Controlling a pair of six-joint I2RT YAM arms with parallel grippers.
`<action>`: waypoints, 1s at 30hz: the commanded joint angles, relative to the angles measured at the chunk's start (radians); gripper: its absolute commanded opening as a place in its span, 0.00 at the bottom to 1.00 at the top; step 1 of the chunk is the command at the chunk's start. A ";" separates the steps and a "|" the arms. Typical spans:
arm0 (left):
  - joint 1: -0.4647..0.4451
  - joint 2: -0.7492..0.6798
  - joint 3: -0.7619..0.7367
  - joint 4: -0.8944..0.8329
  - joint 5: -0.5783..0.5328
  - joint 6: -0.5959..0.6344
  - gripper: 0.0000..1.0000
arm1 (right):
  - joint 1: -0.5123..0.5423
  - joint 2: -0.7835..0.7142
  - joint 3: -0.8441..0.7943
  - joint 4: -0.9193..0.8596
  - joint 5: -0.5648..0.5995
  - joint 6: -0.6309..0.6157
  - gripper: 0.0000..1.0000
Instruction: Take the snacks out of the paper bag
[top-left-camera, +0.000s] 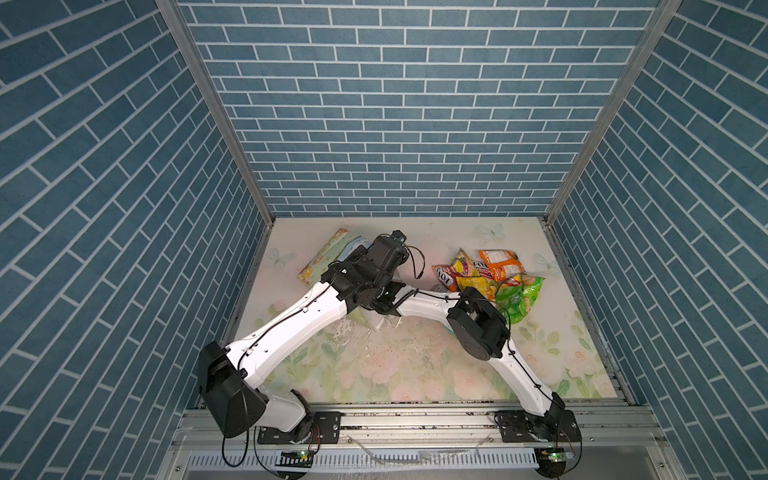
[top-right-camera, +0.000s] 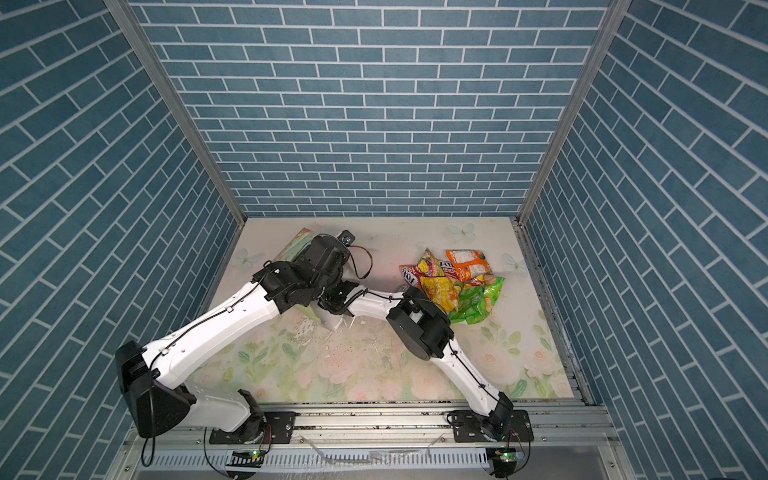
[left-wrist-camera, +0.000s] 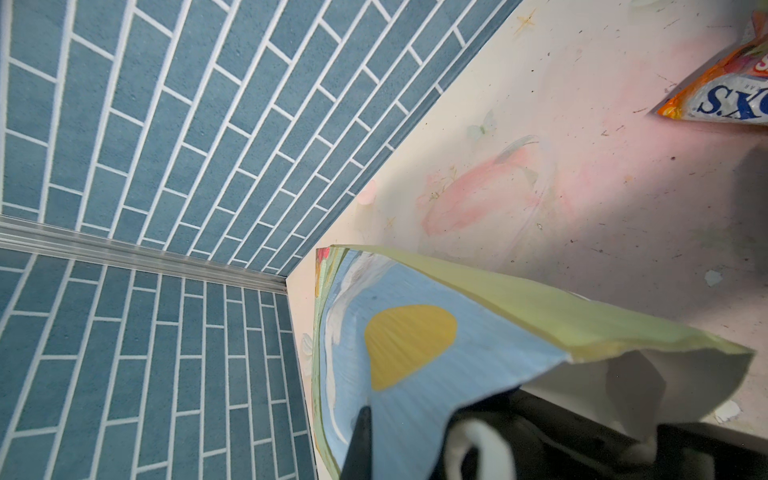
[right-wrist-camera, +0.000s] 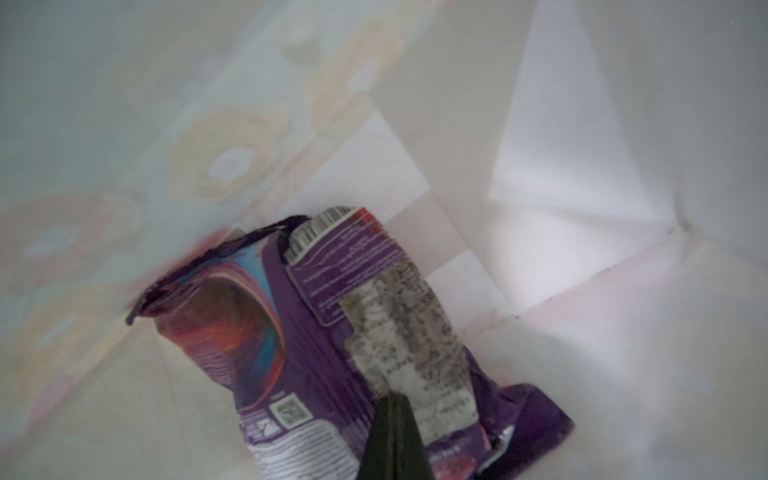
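Observation:
The paper bag lies on its side at the back left of the table, mostly under my left arm. In the left wrist view my left gripper is shut on the bag's blue printed wall near its mouth. My right arm reaches across under the left arm into the bag's mouth. Inside, on the white bottom, lies a purple snack packet. My right gripper is shut in front of it, with nothing in its grip. Several other snacks lie piled on the table at the back right.
The pile holds an orange packet, a yellow one and a green one, close to my right arm's elbow. Blue brick walls enclose the floral table on three sides.

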 joint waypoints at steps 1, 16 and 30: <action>-0.134 -0.012 -0.018 -0.004 0.298 -0.065 0.00 | -0.037 -0.037 -0.053 -0.207 0.009 0.046 0.00; -0.081 -0.118 -0.162 0.037 0.354 -0.049 0.00 | -0.064 -0.256 -0.352 -0.041 0.144 0.076 0.00; -0.021 -0.156 -0.204 0.108 0.563 -0.016 0.00 | -0.084 -0.246 -0.442 0.243 -0.102 0.141 0.64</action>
